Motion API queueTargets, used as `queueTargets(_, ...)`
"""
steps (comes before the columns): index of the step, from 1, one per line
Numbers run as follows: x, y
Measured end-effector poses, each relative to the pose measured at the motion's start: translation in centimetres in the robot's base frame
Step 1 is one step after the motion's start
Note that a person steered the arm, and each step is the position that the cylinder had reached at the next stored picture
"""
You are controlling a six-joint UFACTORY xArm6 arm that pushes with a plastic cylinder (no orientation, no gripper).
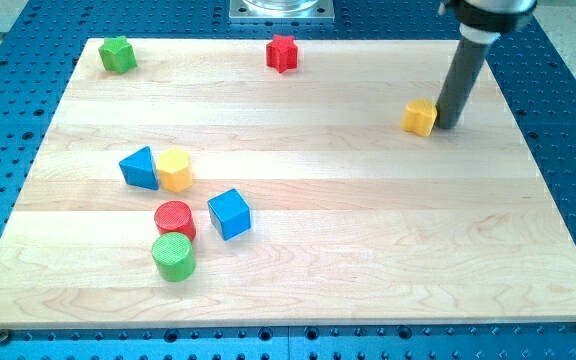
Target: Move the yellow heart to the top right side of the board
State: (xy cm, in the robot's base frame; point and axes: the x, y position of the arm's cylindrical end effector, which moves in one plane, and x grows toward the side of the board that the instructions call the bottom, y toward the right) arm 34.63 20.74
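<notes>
The yellow heart [420, 117] lies on the wooden board [368, 220] in the view's upper right part. My tip [447, 125] stands just to the heart's right, touching or nearly touching its side. The dark rod rises from there to the view's top edge.
A green star [117, 54] is at the top left and a red star [282, 53] at the top middle. At the left middle lie a blue triangle [139, 167], a yellow hexagon [174, 170], a red cylinder [175, 219], a green cylinder [173, 256] and a blue cube [229, 213].
</notes>
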Motion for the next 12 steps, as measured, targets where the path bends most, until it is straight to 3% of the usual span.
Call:
queueTargets(1,-3.0,0.5)
queueTargets(2,0.7,4.8)
queueTargets(3,4.7,1.9)
queueTargets(5,0.2,-0.9)
queueTargets(6,4.3,-0.8)
queueTargets(7,3.8,-4.4)
queueTargets(9,-3.0,-5.4)
queueTargets(10,0.3,-7.3)
queueTargets(11,-2.4,-9.5)
queueTargets(12,-6.5,-6.3)
